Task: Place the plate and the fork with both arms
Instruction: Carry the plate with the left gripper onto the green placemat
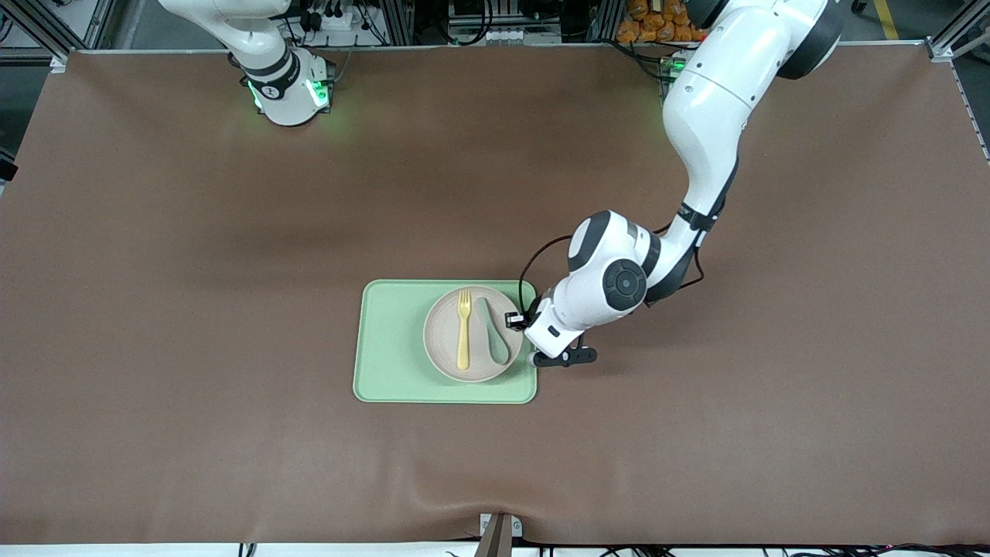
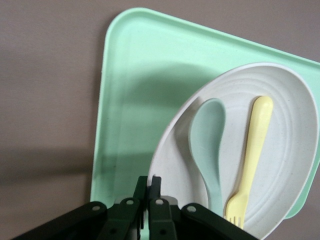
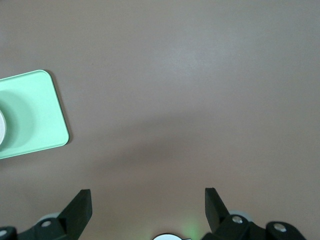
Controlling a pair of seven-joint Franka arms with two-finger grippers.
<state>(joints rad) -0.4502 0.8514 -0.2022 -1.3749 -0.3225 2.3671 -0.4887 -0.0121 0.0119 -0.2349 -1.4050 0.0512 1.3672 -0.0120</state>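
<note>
The plate (image 1: 473,334) is held above the tray (image 1: 390,348) toward its left-arm edge, carrying the fork (image 1: 463,329) and spoon (image 1: 493,331); the left gripper (image 2: 148,186) is clenched on the plate's rim, holding it; the right gripper (image 3: 148,205) is waiting released over bare tabletop (image 1: 193,271).

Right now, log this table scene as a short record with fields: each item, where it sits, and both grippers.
tray: light-green rectangular tray on the brown table
plate: small round beige plate held above the tray, toward the left arm's end
fork: pale-yellow plastic fork lying on the plate
spoon: grey-green spoon on the plate beside the fork
left gripper: shut on the plate's rim
right gripper: open, over bare table, waiting
</note>
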